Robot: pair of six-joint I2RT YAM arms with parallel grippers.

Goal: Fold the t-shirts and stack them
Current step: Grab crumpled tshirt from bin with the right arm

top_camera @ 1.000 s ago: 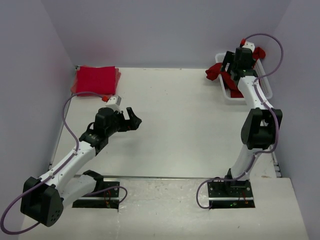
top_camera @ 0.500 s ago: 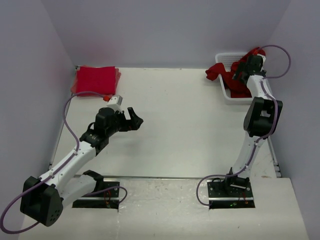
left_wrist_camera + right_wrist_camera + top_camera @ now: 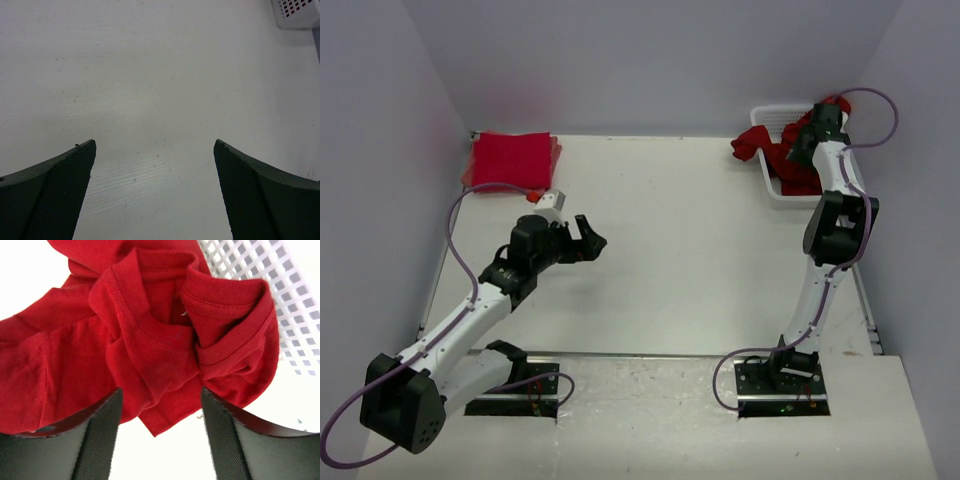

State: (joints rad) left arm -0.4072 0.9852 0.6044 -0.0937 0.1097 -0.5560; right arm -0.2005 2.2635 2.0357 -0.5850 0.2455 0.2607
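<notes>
Top view: 1 folded stack (image 3: pixel 512 160) of bright red t-shirts lay flat at 10 o'clock on the bench (image 3: pixel 670 250), against the far wall. The white lattice basket (image 3: pixel 772 117) sat at 2 o'clock, holding the crumpled t-shirts (image 3: pixel 150 355); part of 1 draped over its 9 o'clock rim onto the bench. The left pincer (image 3: pixel 155 142) hung over bare bench at about 9 o'clock, jaws spread wide, nothing between them. The right pincer (image 3: pixel 161 395) was down in the basket, jaws partway apart above a bunched fold of darker red cloth. The cloth lay beyond the fingertips, and the jaws had not bitten. Handling, as judged: thin knit, light, limp, no stiffness; it would sag and trail when lifted and might drag a neighbouring shirt along, since the garments lay tangled. No breakage risk and little slip on the ribbed pads, but a pinch on a single layer could peel free. Best hold looked to be the thick bunch beyond the jaws, or a stitched hem (image 3: pixel 225 300) at 1 o'clock in the wrist view, where doubled cloth gives more bite. 2 corner holds would be needed later to spread it flat.
</notes>
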